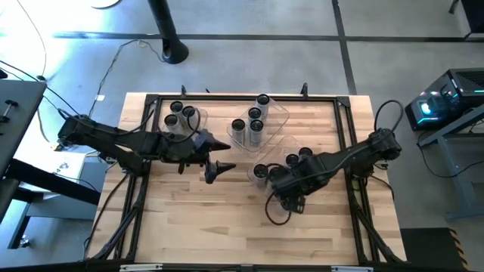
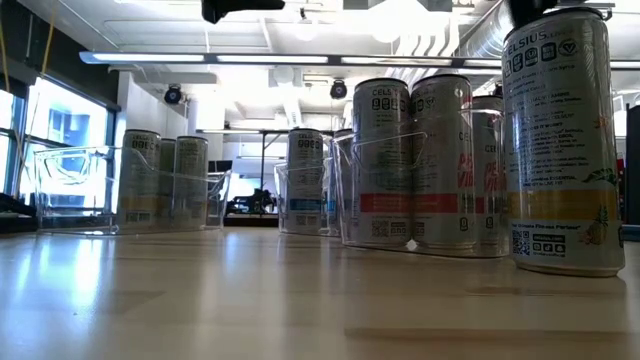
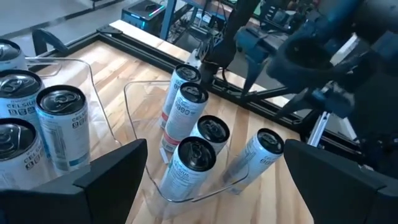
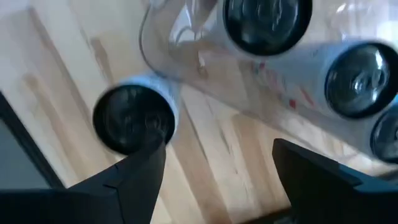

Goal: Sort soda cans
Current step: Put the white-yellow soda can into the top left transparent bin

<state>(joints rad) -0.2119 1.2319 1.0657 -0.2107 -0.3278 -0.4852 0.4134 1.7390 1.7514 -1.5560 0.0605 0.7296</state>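
Pale wooden bench [image 1: 227,227] with black frame rail, seen from above. Three clear rectangular plastic bins on it, each holding small silvery-grey soda cans with dark round tops.

Left bin [image 1: 181,119], upper left of bench in the high view: three cans [image 1: 177,107] upright inside. Middle bin [image 1: 261,121], upper centre: four cans [image 1: 255,114] upright. Right bin [image 1: 281,162], centre right, partly covered by the right arm: at least three cans inside, one at [image 1: 293,160].

One can [image 1: 260,172] upright on bare bench, just outside the right bin at its front edge, near the right gripper [image 1: 291,202]. Same can in the right wrist view [image 4: 134,118] at left of frame, clear of both fingers [image 4: 140,177]; fingers spread apart, nothing between them. Bin wall and three more can tops in upper right of that frame.

Left gripper [image 1: 219,156] left of centre in the high view, between left and middle bins, pointing right. Fingers [image 3: 115,171] spread wide, empty, above the bench. Left wrist view: right bin [image 3: 134,99] with four cans at centre, loose can [image 3: 258,155] just outside the bin's wall, cans of another bin at far left.

Low view: large can [image 2: 560,140] at right of frame, upright on bench, nearest the camera; binned cans behind at centre and left.
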